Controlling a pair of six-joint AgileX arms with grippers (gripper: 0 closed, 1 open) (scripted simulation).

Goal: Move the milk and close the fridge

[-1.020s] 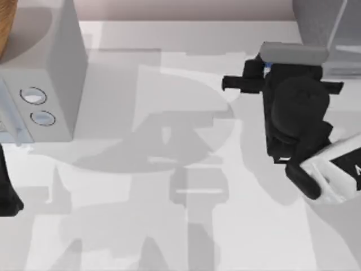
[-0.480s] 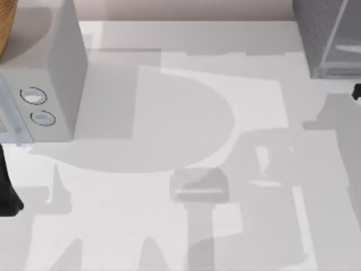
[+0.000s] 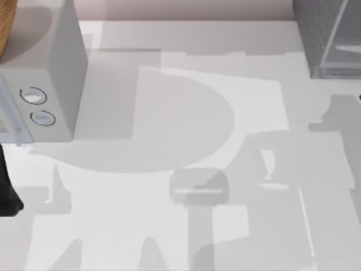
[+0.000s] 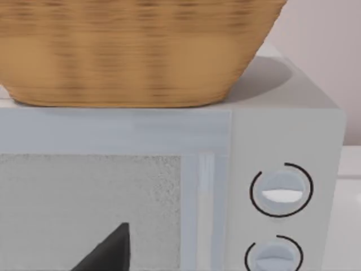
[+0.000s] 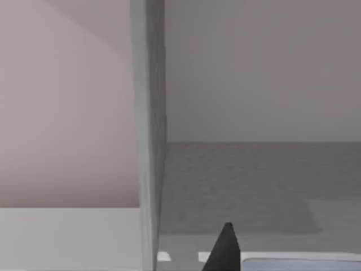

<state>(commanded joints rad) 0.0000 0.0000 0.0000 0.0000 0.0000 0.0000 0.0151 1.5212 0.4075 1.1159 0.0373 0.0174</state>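
Note:
The fridge (image 3: 315,35) stands at the table's back right corner, a dark grey speckled cabinet with a paler door panel (image 3: 342,39). The right wrist view looks along an upright grey fridge edge (image 5: 149,130) onto a dark grey floor (image 5: 242,186) beside it. A black tip of my right gripper (image 5: 225,251) shows low in that view. A sliver of the right arm (image 3: 359,97) sits at the top view's right edge. The milk is out of view. My left arm (image 3: 7,195) is parked at the table's left edge, and its gripper tip (image 4: 110,251) faces the microwave door.
A light grey microwave (image 3: 59,73) with two round dials (image 4: 280,191) stands at the back left. A wicker basket (image 4: 130,51) rests on top of it. Arm shadows fall across the white table (image 3: 169,124).
One second ago the right arm hung over the table's right part near the fridge. It has since drawn off past the right edge, leaving its shadow there. The left arm has not moved.

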